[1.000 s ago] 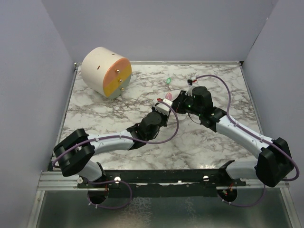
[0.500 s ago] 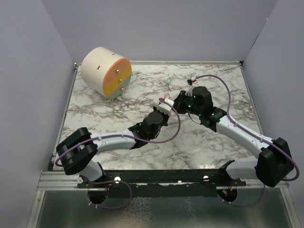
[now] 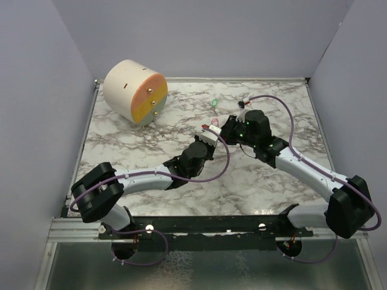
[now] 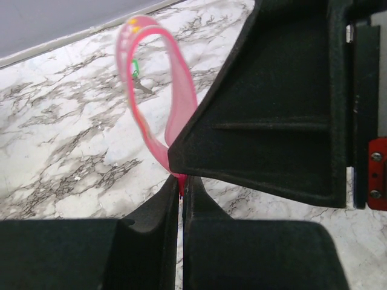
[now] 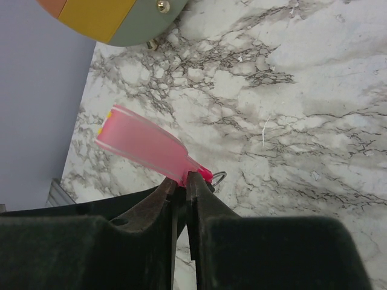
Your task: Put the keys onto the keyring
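Note:
A translucent pink strap loop with a red end hangs above the table where both grippers meet. My left gripper is shut on the red end, and the pink loop stands up beyond its fingertips. My right gripper is just opening at the same strap at its narrow neck. A thin metal keyring pokes out beside the red end. In the top view the left gripper and right gripper face each other. A small green key lies on the marble farther back.
A big cream cylinder with an orange and yellow face lies at the back left, its face edge also in the right wrist view. The marble table has grey walls on three sides.
My left jaws have closed onto the red end of the pink strap loop. Both arms have barely moved and still meet at the same spot.

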